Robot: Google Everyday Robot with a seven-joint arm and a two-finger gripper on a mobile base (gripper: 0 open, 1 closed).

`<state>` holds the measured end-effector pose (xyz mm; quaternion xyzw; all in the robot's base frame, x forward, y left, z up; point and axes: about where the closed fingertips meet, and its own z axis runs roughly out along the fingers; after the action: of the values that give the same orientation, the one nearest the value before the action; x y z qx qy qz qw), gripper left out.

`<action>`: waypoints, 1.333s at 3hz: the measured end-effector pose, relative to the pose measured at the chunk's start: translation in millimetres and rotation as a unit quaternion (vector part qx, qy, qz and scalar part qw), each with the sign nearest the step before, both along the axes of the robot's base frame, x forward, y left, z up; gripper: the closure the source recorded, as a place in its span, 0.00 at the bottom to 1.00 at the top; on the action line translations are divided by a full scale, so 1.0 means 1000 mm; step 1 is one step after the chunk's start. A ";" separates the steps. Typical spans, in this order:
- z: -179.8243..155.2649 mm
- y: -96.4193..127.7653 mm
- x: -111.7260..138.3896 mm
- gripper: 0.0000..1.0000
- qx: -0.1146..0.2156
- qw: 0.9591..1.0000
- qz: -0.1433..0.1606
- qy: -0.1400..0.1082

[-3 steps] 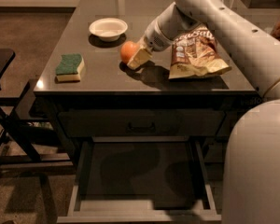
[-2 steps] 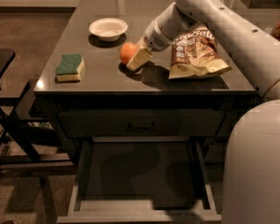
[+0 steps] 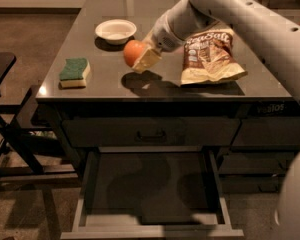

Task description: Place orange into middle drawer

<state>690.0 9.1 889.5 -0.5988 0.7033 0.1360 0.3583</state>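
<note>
The orange (image 3: 131,52) is round and orange-red. My gripper (image 3: 140,58) is shut on it, with a pale finger (image 3: 147,59) showing on its right side. The orange hangs a little above the dark tabletop (image 3: 110,84), with its shadow on the surface below. My arm reaches in from the upper right. The middle drawer (image 3: 85,199) is pulled open below the table front, showing a dark flat floor and paler grey walls, with nothing in it. The orange is above and behind the drawer.
A white bowl (image 3: 116,30) sits behind the orange. A green and yellow sponge (image 3: 74,72) lies at the table's left. A chip bag (image 3: 210,54) lies to the right, under my arm. The top drawer (image 3: 151,133) is closed. A black chair (image 3: 2,89) stands left.
The orange has risen off the tabletop in my gripper and shifted slightly toward the table's front; its shadow now shows below it.
</note>
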 end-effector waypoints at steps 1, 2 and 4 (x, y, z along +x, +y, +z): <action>0.011 -0.001 -0.029 1.00 0.004 1.000 -0.006 -0.018; 0.010 -0.024 -0.093 1.00 0.012 0.999 -0.037 -0.023; 0.012 -0.028 -0.108 1.00 0.011 0.999 -0.044 -0.021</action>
<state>581.7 -18.6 901.9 -0.5662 0.7196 0.1149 0.3852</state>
